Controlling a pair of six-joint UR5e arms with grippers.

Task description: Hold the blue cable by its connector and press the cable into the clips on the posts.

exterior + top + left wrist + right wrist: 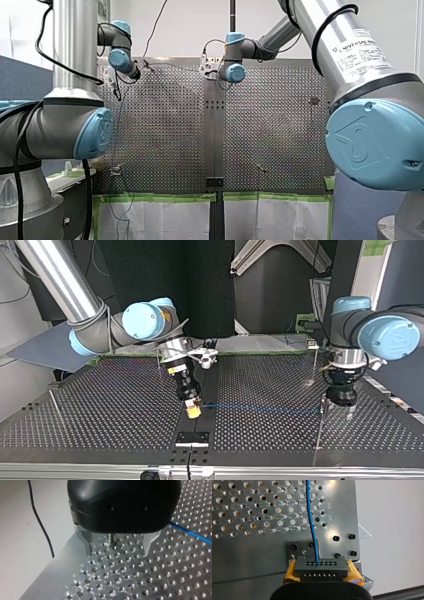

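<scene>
Between yellow pads (290, 570) of right pincer (321, 569), pinched perforated grey connector (321, 566); left pincer (117, 547) spread.

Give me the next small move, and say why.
Probably move my open left gripper a little, keeping the cable taut: my right one grips the connector, and the cable runs straight across to the post by my open left gripper, apparently already clipped.

the blue cable (260, 408) is running low across the middle of the table (110, 415), from the connector (320, 567) in my right gripper (193, 411) to a thin post (320, 430) beside my left gripper (342, 399), blocking passage there. another post (56, 407) is standing at the top view's left; between it and my right gripper, room is lying open.
</scene>
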